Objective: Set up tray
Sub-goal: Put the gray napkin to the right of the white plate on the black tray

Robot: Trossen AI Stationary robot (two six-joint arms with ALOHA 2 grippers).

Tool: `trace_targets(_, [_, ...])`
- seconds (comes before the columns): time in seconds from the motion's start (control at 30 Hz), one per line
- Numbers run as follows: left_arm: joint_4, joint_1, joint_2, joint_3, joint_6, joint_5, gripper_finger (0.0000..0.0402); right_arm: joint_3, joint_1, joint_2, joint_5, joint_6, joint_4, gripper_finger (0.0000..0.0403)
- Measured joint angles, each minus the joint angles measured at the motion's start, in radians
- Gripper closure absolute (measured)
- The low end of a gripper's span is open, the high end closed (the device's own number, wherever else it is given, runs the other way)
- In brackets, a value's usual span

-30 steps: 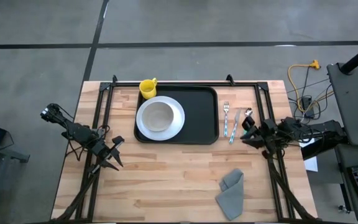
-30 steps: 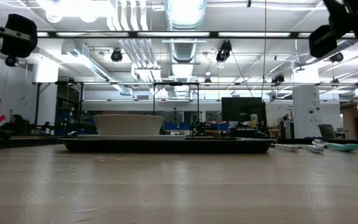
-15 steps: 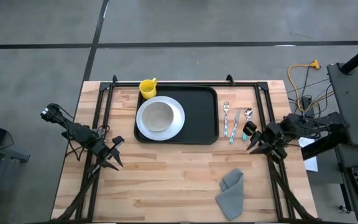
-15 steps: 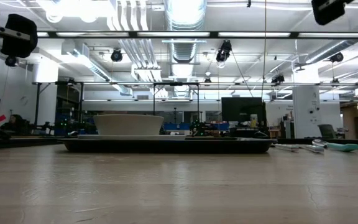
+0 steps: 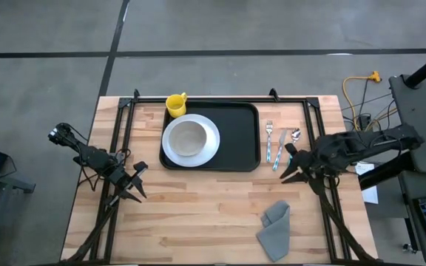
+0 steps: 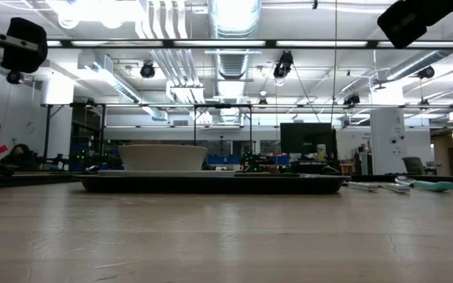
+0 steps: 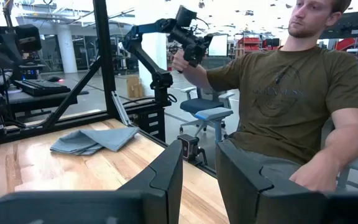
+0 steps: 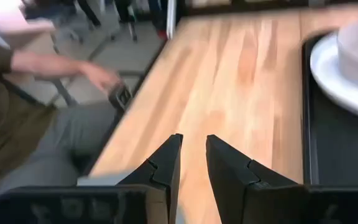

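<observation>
Across the worktop, the right hand, slightly parted and grasping nothing, is hovering beside the cutlery near the tray, presumably to load it.

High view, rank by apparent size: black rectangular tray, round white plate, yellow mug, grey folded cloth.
1. Black rectangular tray
2. Round white plate
3. Grey folded cloth
4. Yellow mug
All lie at table height, so the ranking is reliable.
</observation>
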Motion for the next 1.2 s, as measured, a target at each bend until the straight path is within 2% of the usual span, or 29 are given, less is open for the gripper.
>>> trace_targets(0.17, [0.000, 0.000, 0.000, 0.000, 0.000, 0.000, 0.0324, 0.066, 0.003, 0.074, -0.011, 0.002, -0.124, 0.0335])
trace_targets(0.3, [0.000, 0.000, 0.000, 0.000, 0.000, 0.000, 0.0324, 0.096, 0.004, 0.118, -0.069, 0.000, -0.171, 0.0335])
trace_targets(0.53, [0.000, 0.000, 0.000, 0.000, 0.000, 0.000, 0.0324, 0.099, 0.023, 0.196, -0.194, -0.054, -0.173, 0.0335])
trace_targets(0.77, [0.000, 0.000, 0.000, 0.000, 0.000, 0.000, 0.0324, 0.112, 0.030, 0.318, -0.217, -0.052, -0.172, 0.0331])
trace_targets(0.93, [0.000, 0.000, 0.000, 0.000, 0.000, 0.000, 0.0324, 0.129, 0.029, 0.416, -0.262, -0.051, -0.173, 0.0301])
trace_targets(1.2, [0.000, 0.000, 0.000, 0.000, 0.000, 0.000, 0.0324, 0.169, 0.034, 0.547, -0.324, -0.029, -0.173, 0.0223])
